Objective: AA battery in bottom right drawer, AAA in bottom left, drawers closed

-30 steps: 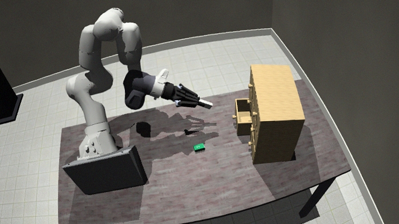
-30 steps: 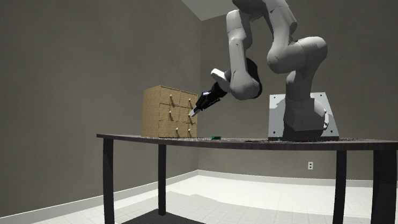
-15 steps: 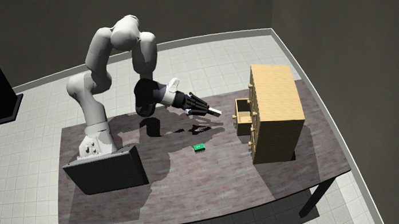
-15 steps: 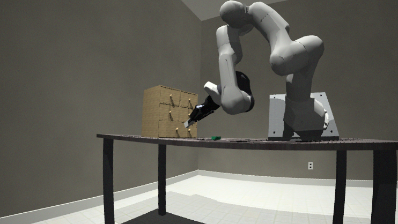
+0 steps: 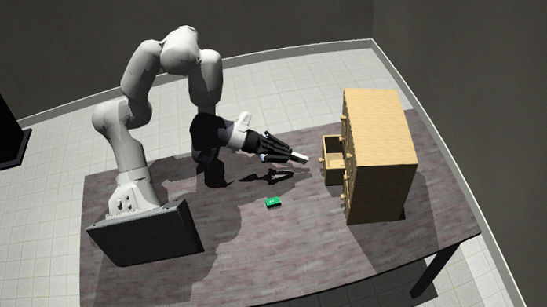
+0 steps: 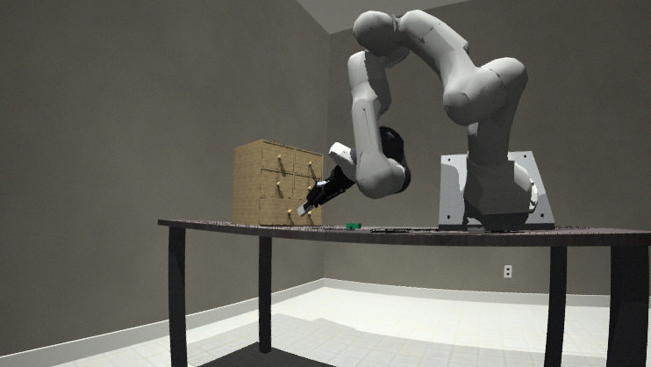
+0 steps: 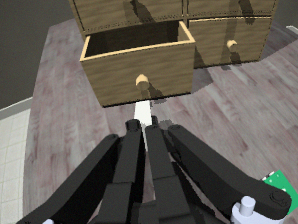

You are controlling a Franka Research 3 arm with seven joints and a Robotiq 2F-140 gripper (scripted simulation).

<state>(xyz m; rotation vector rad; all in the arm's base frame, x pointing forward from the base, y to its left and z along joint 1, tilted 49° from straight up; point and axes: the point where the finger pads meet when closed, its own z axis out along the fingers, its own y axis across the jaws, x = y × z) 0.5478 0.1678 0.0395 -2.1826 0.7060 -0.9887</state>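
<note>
pincer [image 5: 299, 157] [image 6: 302, 209] [image 7: 144, 111]: narrow, nothing held. bottom-left drawer [image 5: 334, 176] [image 6: 272, 212] [image 7: 117, 77]: out of the chest [image 5: 380, 128] [image 6: 246, 186] [image 7: 100, 15]. batteries: not visible. judged step, closing: press level beside the knob [image 5: 321, 160] [image 6: 289, 211] [image 7: 142, 80], slowly, straight inward; stop flush, lest the chest shift.

In the top view, right of centre, the open drawer [image 5: 334, 176] [image 7: 145, 70] juts from the chest [image 5: 380, 128] [image 6: 246, 182] [image 7: 227, 30], blocking low passage; left of it, a gap separates its knob [image 5: 321, 160] [image 7: 142, 80] from the fingertips [image 5: 299, 157].
</note>
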